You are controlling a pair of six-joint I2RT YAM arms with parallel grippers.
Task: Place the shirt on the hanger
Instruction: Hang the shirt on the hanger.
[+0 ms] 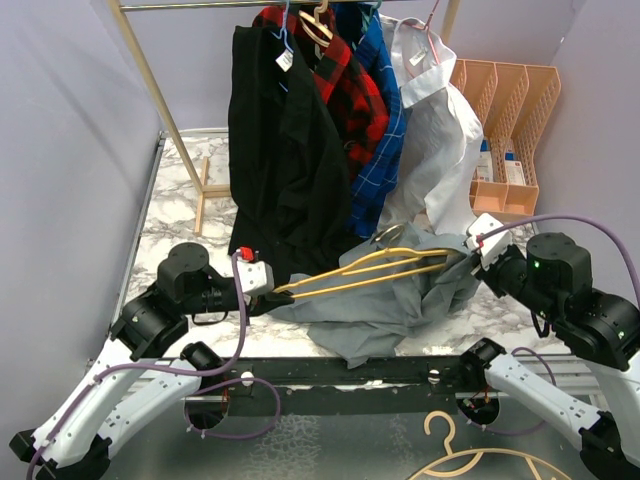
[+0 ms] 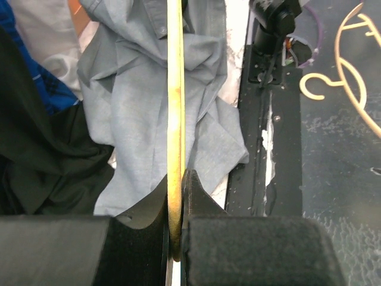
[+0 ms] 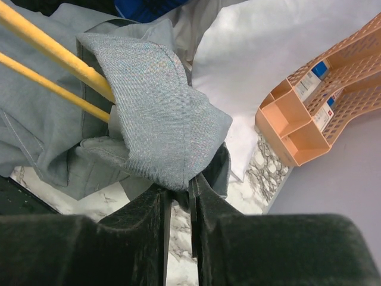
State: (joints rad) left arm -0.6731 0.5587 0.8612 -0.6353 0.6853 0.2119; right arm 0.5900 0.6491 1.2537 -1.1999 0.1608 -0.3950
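Observation:
The light-grey shirt [image 1: 385, 295] lies crumpled on the marble table between my arms. The yellow-gold hanger [image 1: 370, 272] lies across it, its far end tucked inside the fabric. My left gripper [image 1: 272, 292] is shut on the hanger's left end; the yellow bar [image 2: 175, 119] runs straight up from between its fingers over the shirt [image 2: 143, 113]. My right gripper [image 1: 478, 252] is shut on a fold of the shirt [image 3: 161, 119] at its right side, and the two yellow hanger bars [image 3: 53, 59] go into that fold.
A clothes rack at the back holds a black garment [image 1: 280, 150], a red plaid shirt [image 1: 345, 80], a blue plaid shirt [image 1: 385, 120] and a white shirt [image 1: 440, 130]. An orange organiser [image 1: 510, 130] stands back right. A pale tan hanger [image 1: 470, 455] lies at the near edge.

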